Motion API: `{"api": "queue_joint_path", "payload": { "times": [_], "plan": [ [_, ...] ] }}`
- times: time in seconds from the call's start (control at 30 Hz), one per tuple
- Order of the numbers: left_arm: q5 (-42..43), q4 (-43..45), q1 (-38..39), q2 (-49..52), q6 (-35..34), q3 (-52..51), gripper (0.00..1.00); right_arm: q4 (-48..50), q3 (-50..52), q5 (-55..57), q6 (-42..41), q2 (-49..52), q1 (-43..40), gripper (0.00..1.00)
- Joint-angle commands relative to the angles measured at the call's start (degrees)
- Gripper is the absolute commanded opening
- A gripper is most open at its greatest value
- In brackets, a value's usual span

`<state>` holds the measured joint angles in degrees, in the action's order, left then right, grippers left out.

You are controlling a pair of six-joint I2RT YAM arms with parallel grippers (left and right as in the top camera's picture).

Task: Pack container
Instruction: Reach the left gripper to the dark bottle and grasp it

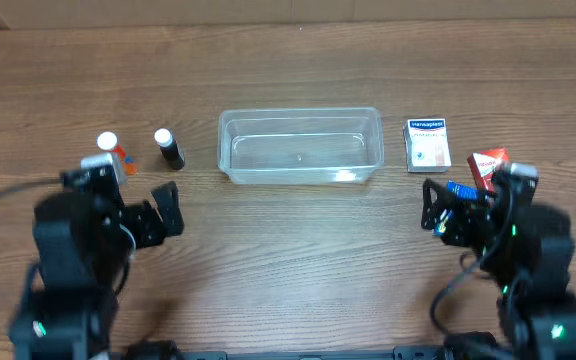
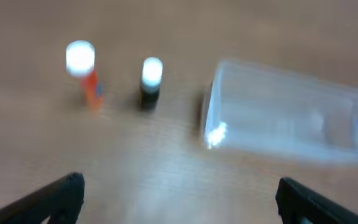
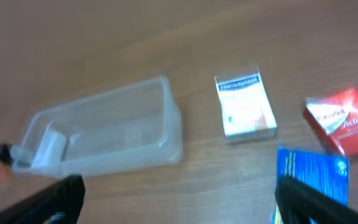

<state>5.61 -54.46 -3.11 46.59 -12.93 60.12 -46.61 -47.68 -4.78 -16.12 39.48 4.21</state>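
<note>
The container point(image 1: 225, 150) lies across the middle of the surface point(image 1: 298, 260). To its left stand two bottles side by side, the nearer bottle point(image 1: 171, 148) just beside the container's left end and the farther bottle point(image 1: 113, 152) beyond it, with the left hand point(image 1: 171, 208) in front of both, toward the robot. To its right lie three boxes: the first box point(image 1: 428, 144) just off the right end, the second box point(image 1: 488, 165) farther right, and the third box point(image 1: 460, 188) in front of them, close by the right hand point(image 1: 430, 208).
</note>
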Motion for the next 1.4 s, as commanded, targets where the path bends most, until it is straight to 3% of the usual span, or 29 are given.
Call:
{"api": "queue_joint_path", "payload": {
  "times": [0.0,0.1,0.2,0.3,0.47,0.77,1.27,1.37],
  "plan": [
    [0.9,-14.4,-0.2,11.7,5.1,14.8,1.00,-11.0,-13.3,-0.5,1.8,11.6,-0.1,1.00],
    [0.9,-29.8,-0.2,21.6,6.8,26.2,1.00,-26.6,-24.9,-0.3,4.4,23.1,-0.1,1.00],
    [0.8,-34.6,-0.2,27.1,7.2,31.8,1.00,-32.5,-28.8,2.2,4.4,28.2,-0.1,1.00],
    [0.3,-35.7,-0.2,32.3,5.1,36.7,1.00,-32.3,-28.9,2.1,4.3,30.2,-0.1,1.00],
    [0.2,-35.1,-0.2,41.3,3.9,42.3,1.00,-31.7,-28.9,2.1,4.4,30.3,-0.1,1.00],
    [0.2,-27.3,0.2,57.9,3.0,42.9,1.00,-31.5,-28.8,2.1,4.3,30.3,-0.1,1.00],
    [-2.1,-14.4,1.0,69.8,-1.4,42.9,0.99,-31.5,-28.8,2.1,4.3,30.3,-0.1,1.00],
    [-3.3,-12.3,1.0,70.8,-1.5,42.9,0.91,-31.5,-28.8,2.1,4.3,30.3,-0.1,1.00]
  ]
}}
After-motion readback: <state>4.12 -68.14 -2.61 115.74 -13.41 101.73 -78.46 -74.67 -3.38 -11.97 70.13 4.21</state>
